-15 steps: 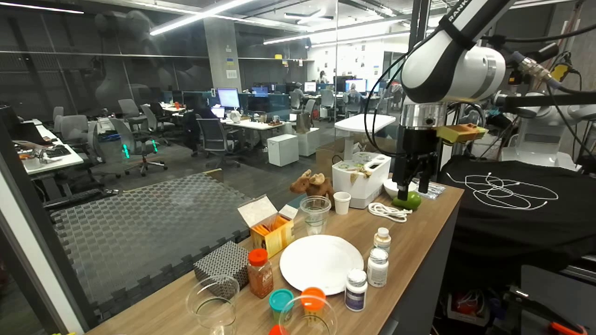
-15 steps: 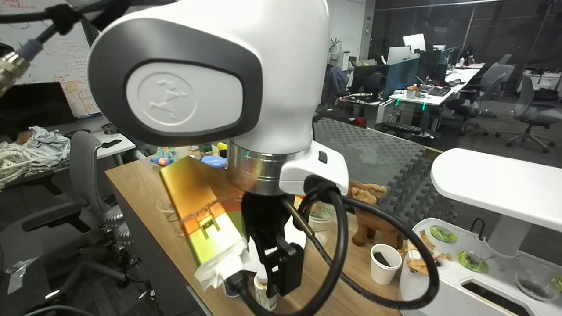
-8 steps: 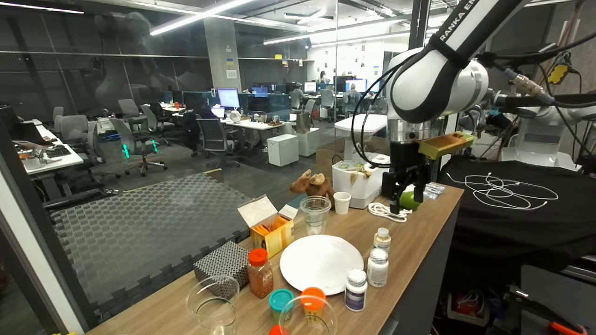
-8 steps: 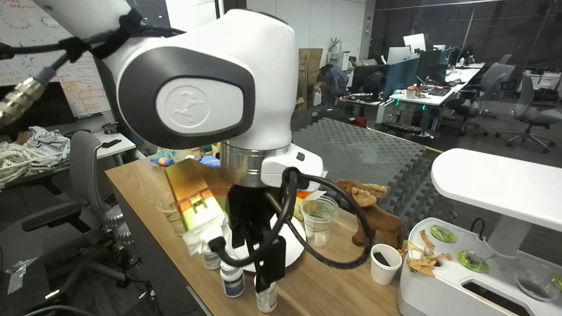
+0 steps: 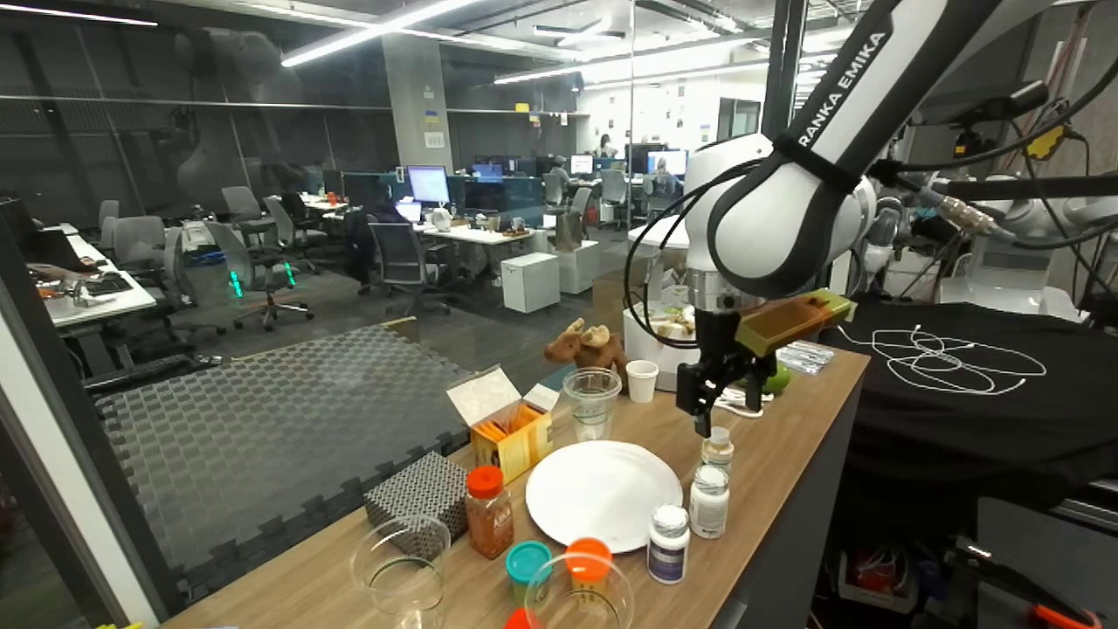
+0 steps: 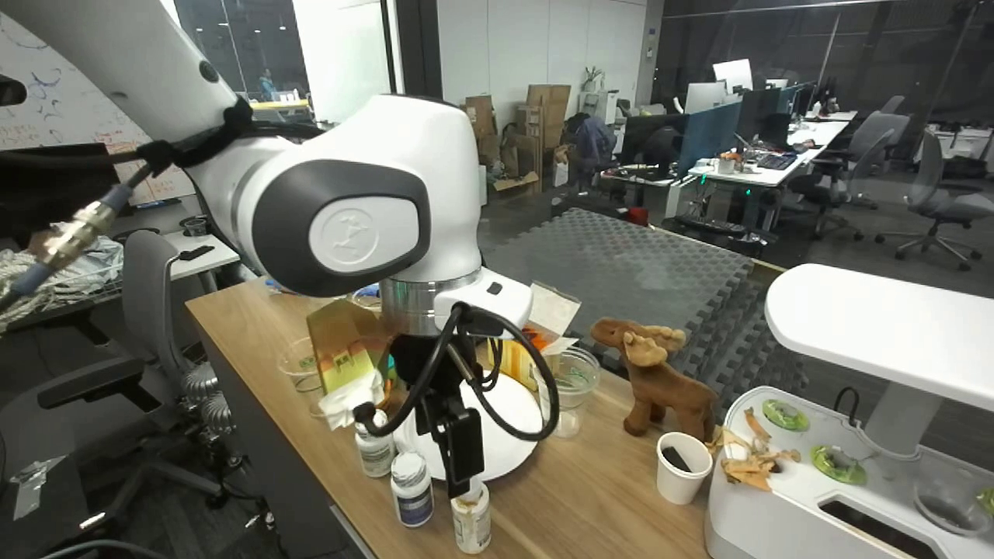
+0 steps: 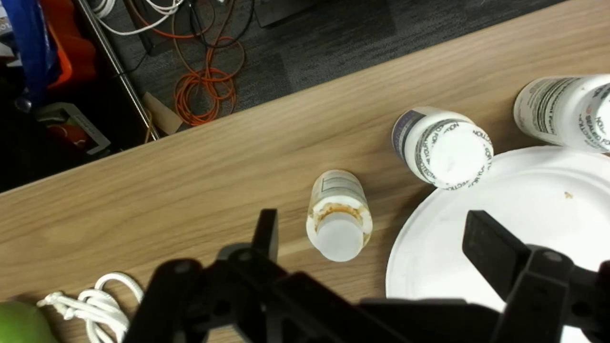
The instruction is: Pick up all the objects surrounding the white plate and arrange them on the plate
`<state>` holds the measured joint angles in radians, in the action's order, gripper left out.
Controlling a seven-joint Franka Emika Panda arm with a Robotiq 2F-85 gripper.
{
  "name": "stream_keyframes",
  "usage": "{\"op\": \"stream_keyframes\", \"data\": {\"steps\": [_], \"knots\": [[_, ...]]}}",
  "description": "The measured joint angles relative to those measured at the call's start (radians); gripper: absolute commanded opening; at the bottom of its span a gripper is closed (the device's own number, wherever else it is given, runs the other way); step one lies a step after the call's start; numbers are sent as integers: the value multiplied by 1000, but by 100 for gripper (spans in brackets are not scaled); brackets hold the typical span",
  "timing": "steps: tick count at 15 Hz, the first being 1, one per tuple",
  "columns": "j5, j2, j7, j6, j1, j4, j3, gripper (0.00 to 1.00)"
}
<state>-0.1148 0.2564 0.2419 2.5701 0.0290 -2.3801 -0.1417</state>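
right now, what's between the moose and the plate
A clear cup stands between the moose and the plate; this shows in both exterior views.

You have one white plate on the tabletop. Between it and one long edge you can count three white bottles. Toward the opposite long edge you have one red-capped orange bottle, one open carton, one patterned block and one toy moose. Toward one short end you find one teal-lidded cup, one orange-lidded cup and one red-orange piece, cut off in an exterior view, its kind unclear. You have three clear cups and one paper cup. Toward the other short end: one white unit with round openings, one bundle of white cord, one green piece and, near your corner, one silvery sheet.
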Motion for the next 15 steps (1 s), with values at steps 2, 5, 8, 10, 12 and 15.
{"op": "stream_keyframes", "data": {"steps": [2,5,8,10,12,15], "knots": [[15,24,19,58,4,-7,-1,100],[44,55,33,120,14,-13,-8,100],[68,77,37,146,16,-13,-16,100],[92,88,37,158,18,-13,-16,75],[121,96,37,165,20,-12,-13,68],[143,104,37,168,20,-11,-13,42]]}}
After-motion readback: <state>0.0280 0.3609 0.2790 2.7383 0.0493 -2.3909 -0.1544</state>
